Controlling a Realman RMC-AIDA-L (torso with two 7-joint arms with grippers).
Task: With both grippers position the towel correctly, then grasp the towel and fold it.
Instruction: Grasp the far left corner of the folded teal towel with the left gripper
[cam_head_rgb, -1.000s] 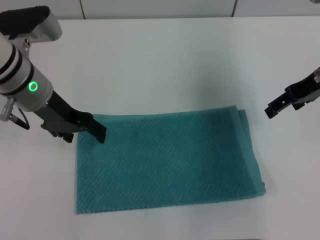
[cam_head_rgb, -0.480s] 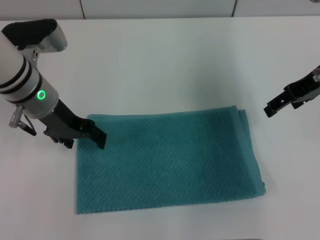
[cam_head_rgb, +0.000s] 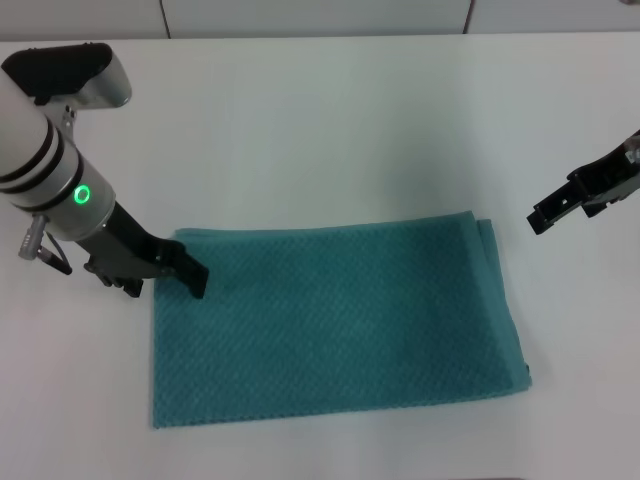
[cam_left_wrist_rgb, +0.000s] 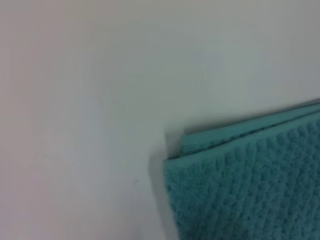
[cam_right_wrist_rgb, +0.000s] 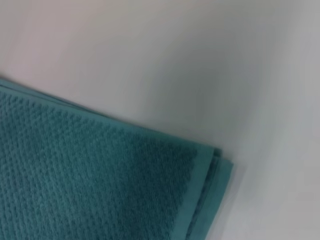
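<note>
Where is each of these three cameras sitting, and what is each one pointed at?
Head view: sits on the robot's head, looking down at the white table and towel; shows the left gripper at the towel's far left corner and the right gripper off its far right corner.
Left wrist view: on the left arm, facing a layered towel corner; no fingers show.
Right wrist view: on the right arm, facing another towel corner; no fingers show.
Shared: all see the towel on the table.

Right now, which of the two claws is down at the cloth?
The left gripper: its tip sits at the far left corner of the towel. The right gripper is off to the towel's right, over the bare table.
</note>
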